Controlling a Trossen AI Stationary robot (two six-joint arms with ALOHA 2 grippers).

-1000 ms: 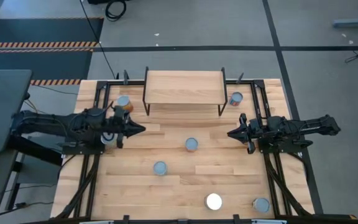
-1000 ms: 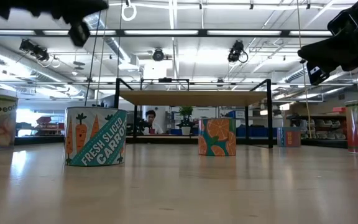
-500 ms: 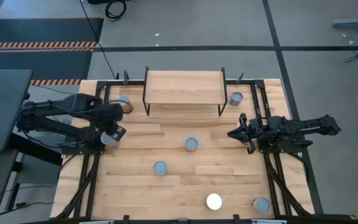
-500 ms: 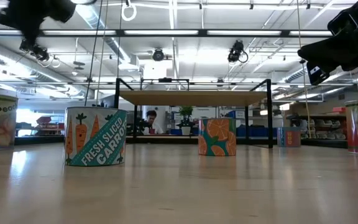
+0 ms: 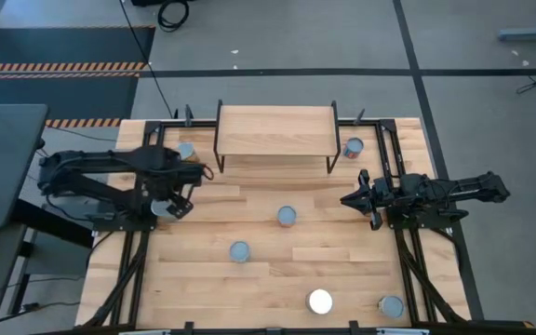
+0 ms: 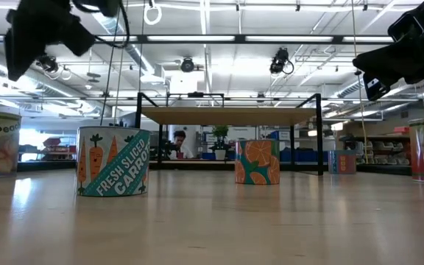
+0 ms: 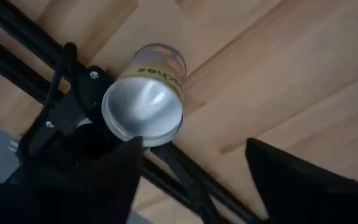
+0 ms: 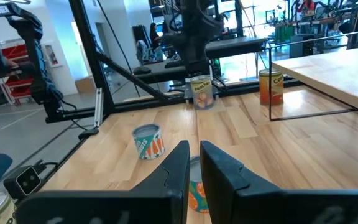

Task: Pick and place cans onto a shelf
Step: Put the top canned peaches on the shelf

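- Seven cans show from above on the wooden surface [image 5: 342, 270], all upright, and none is on the shelf [image 5: 275, 130].
- The shelf stands at the far middle of the surface with its board bare.
- Two cans flank it on the surface – one [image 5: 186, 149] off its left end, one [image 5: 353, 147] off its right end.
- Two more stand in the open middle: one [image 5: 287, 216] near the centre and another [image 5: 239, 251] nearer the front and to the left.
- Two are at the front right: a white-topped can [image 5: 319, 301] and a silvery-topped one [image 5: 391, 306] beside it.
- The seventh can [image 7: 143, 111] sits at the left edge of the surface, against the black frame rail [image 7: 48, 74].
- The left hand [image 7: 194, 149] points down over that seventh can, released – its fingers [image 7: 117, 180] stand wide apart, nothing is between them, and the can lies just ahead of them.
- The right hand [image 8: 193, 163] hangs over the right side of the surface, pointing toward the centre, clenched and empty.
- From table height five cans show, among them a carrot-labelled can [image 6: 112, 162] and an orange-patterned one [image 6: 257, 162].
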